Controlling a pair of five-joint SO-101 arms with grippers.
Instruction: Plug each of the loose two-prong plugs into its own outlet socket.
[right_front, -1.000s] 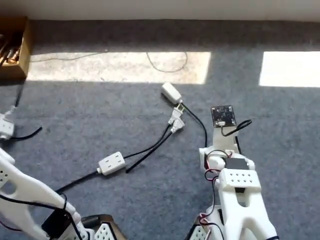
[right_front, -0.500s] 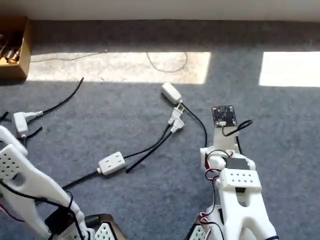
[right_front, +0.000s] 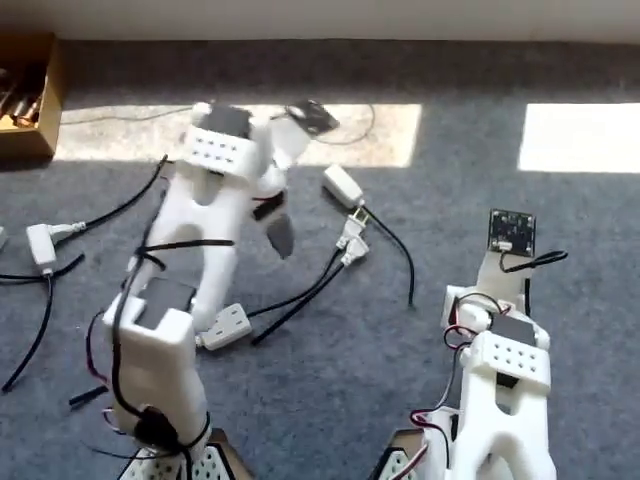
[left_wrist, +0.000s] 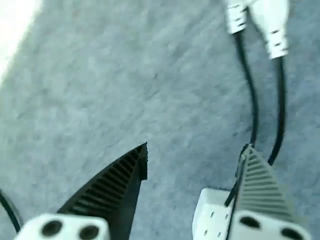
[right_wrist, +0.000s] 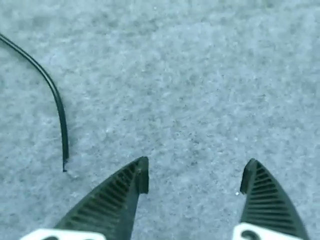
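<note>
- Left gripper (left_wrist: 195, 155): fingers spread wide, holding nothing, above the outlet block (left_wrist: 210, 220), which lies just beside one finger.
- Two loose plugs (left_wrist: 272, 22) lie beyond the outlet block.
- Right gripper (right_wrist: 195, 172): wide apart, empty, well apart from the outlet block.

- Carpet (right_front: 560, 300): grey-blue, finely flecked, with 2 pale sunlit patches (right_front: 580, 140).
- 2 two-prong plugs (right_front: 350, 242): white, on black cords (right_front: 300, 295).
- Outlet socket block (right_front: 224, 326): white, with a black cord.
- Left arm (right_front: 200, 240) and right arm (right_front: 505, 400): white shells, black motors, red and black wires.
- Left gripper (left_wrist: 196, 148) and right gripper (right_wrist: 197, 161): black ribbed fingers (left_wrist: 122, 185) on white mounts.
- Box (right_front: 40, 100): brown.
</note>
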